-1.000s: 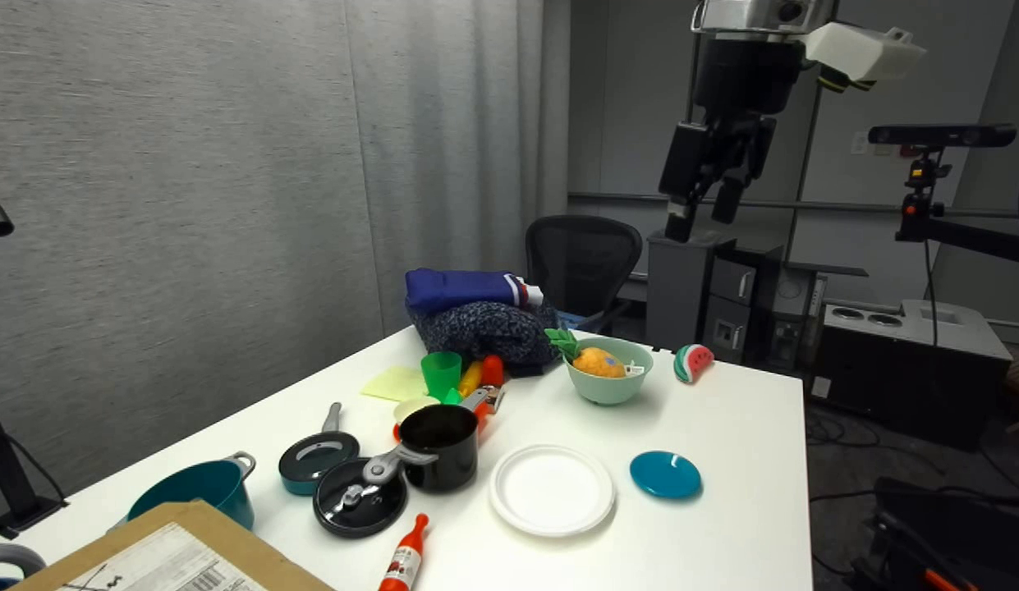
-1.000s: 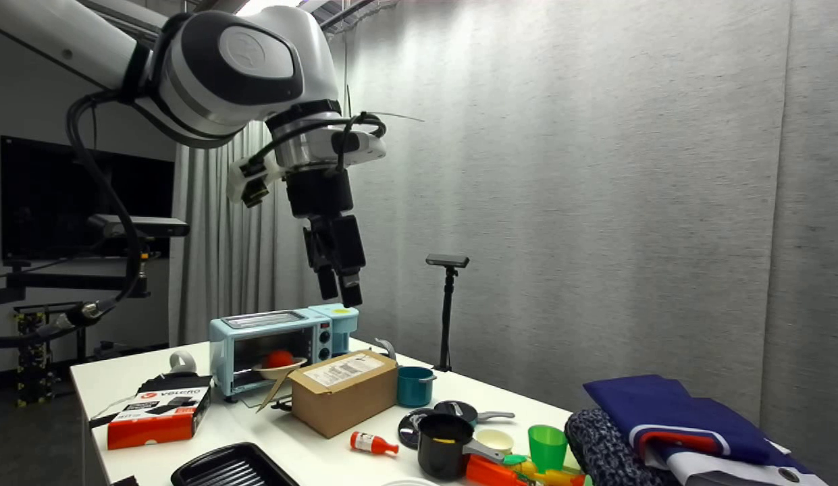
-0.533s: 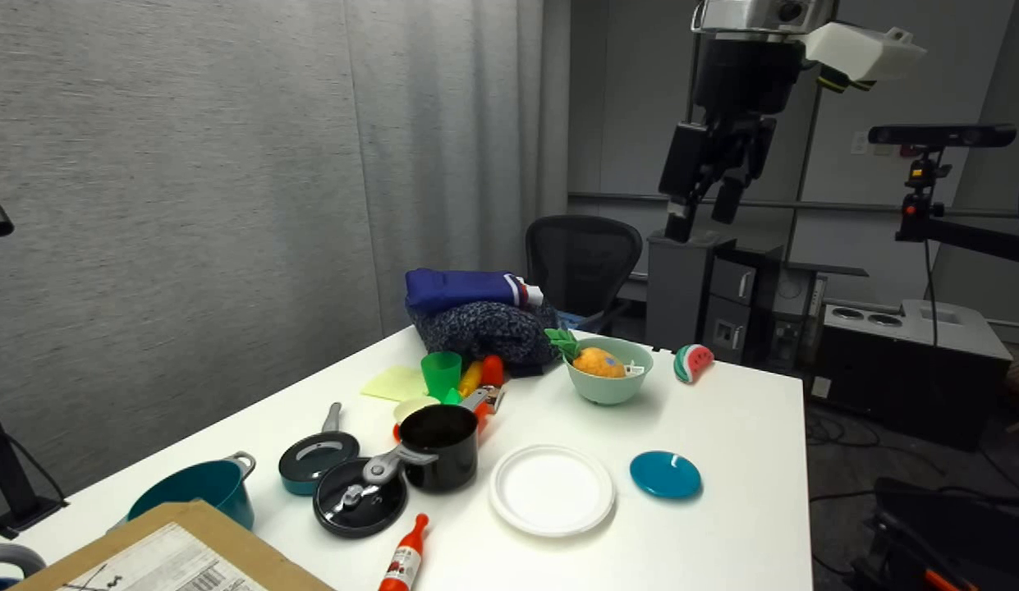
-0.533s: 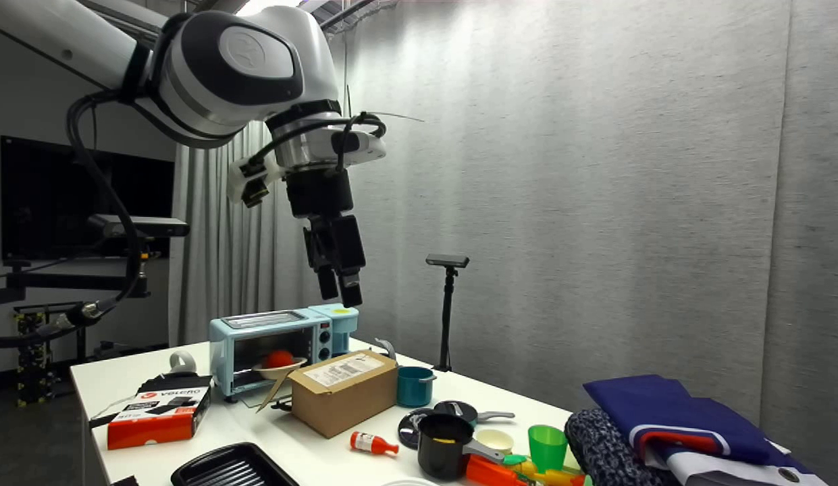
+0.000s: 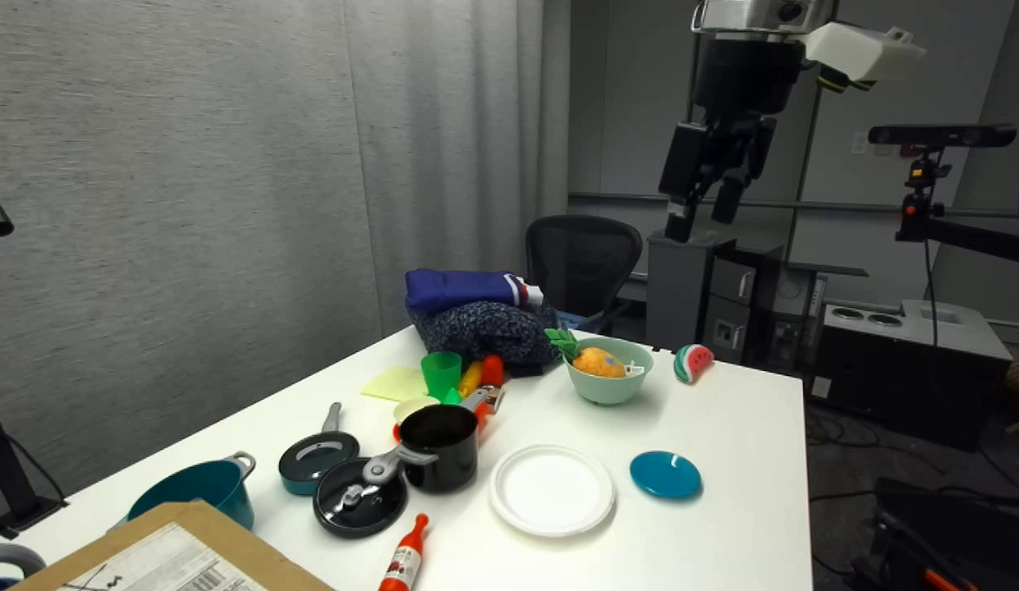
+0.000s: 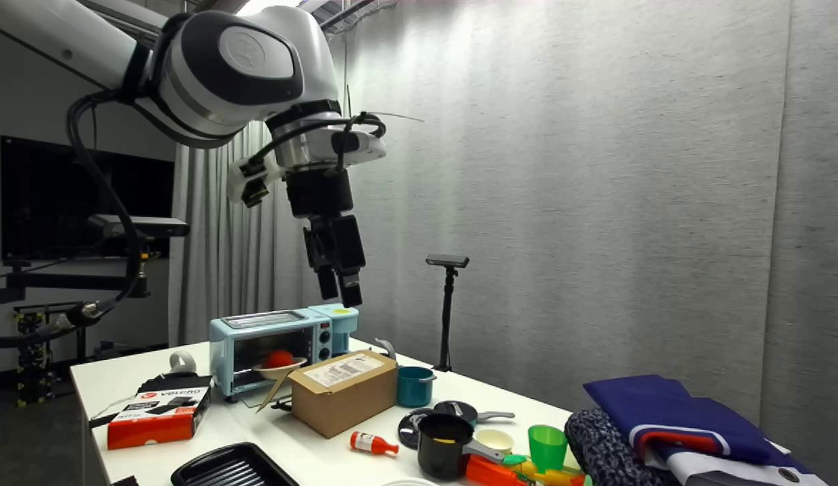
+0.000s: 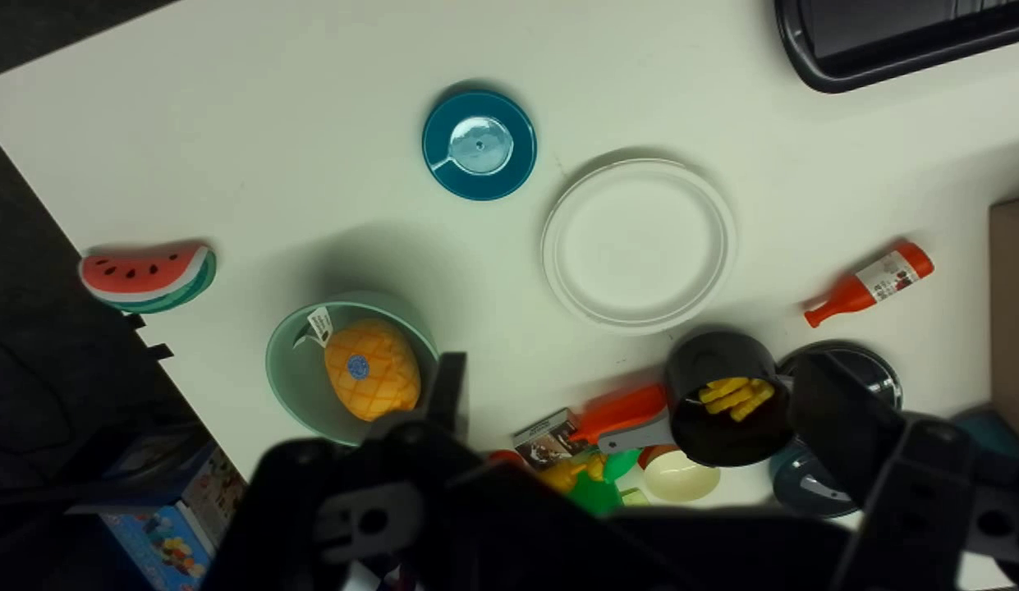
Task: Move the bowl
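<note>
One pale green bowl [image 7: 300, 382], orange toy pineapple [image 7: 374, 373] inside: eight o'clock from the white plate [image 7: 638, 246], wrist view. My fingers [image 7: 842, 419] stand parted, high above the surface [image 7: 254, 156].

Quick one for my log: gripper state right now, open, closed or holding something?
Gripper: open, holding nothing; its fingers stand wide apart in the wrist view.
</note>
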`<action>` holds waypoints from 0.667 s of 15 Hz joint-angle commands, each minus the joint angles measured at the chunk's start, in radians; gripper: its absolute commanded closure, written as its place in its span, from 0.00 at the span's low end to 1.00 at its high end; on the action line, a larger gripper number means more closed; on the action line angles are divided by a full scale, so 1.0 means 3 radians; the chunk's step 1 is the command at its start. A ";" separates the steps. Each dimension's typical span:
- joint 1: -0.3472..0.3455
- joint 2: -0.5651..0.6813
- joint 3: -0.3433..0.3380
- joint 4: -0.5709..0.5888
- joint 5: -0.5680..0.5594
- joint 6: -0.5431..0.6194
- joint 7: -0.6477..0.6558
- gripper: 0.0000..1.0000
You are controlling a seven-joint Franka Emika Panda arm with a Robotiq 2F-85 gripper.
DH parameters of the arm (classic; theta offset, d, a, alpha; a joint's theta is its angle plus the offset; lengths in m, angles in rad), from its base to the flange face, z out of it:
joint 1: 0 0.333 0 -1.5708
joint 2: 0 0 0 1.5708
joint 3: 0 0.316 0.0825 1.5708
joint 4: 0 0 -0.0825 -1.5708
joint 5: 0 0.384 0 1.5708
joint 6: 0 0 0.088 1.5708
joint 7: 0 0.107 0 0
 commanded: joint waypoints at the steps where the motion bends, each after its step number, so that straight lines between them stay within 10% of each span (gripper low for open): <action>1: 0.0017 0.0002 -0.0015 0.0005 -0.0008 -0.0006 0.0006 0.00; 10: 0.0036 0.0626 -0.0172 0.0207 -0.0096 0.0384 -0.0655 0.00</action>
